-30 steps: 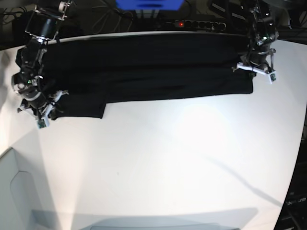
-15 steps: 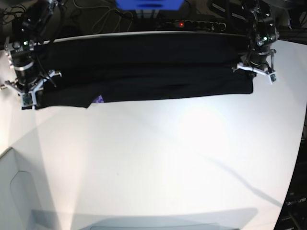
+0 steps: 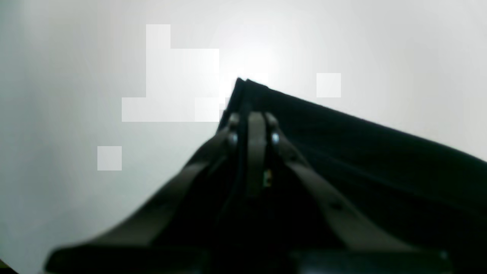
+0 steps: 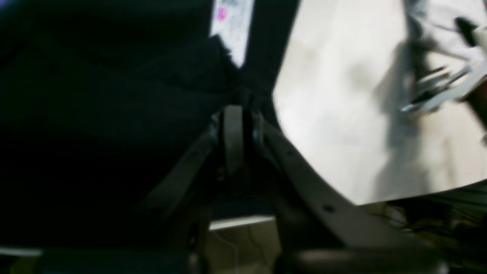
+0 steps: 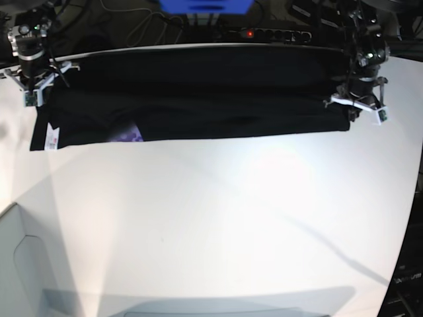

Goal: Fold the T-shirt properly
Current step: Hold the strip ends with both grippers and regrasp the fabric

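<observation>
base view shows the black short-sleeved cloth t-shirt (image 5: 198,92) stretched as a long band along the white table's (image 5: 218,218) far edge, left gripper (image 5: 357,105) and right gripper (image 5: 33,79) each clamped on an opposite end (axis side to side).

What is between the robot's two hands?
The black T-shirt stretches between the right hand and left hand, each shut on one end, in the base view.
</observation>
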Controlling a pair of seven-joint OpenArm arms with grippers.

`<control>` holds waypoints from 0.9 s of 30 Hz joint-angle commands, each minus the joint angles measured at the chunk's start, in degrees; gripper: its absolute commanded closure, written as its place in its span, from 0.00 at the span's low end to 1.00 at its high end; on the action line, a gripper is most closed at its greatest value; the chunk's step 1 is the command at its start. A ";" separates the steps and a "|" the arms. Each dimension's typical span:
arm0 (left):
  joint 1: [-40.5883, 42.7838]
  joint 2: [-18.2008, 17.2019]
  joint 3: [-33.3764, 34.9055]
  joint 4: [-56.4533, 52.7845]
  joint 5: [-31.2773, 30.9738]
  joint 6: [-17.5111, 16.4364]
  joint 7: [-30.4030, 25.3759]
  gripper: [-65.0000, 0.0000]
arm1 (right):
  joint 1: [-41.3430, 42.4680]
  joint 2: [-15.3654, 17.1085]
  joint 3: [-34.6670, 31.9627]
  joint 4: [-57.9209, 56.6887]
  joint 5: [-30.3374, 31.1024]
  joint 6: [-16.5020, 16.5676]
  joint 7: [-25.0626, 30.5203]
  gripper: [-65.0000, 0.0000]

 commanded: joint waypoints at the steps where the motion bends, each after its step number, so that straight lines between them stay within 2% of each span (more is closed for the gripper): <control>1: 0.31 -0.76 -0.44 1.46 0.10 0.10 -1.27 1.00 | -1.01 0.37 0.85 1.02 0.32 0.17 0.98 1.00; 16: 2.51 -0.68 0.00 -2.67 0.10 0.10 -1.18 1.00 | -3.04 -1.83 7.79 0.94 0.23 0.17 0.89 1.00; 27: 4.97 -0.50 0.00 -2.85 0.19 0.10 -1.27 1.00 | -2.60 -3.50 8.14 1.02 0.32 0.17 1.06 1.00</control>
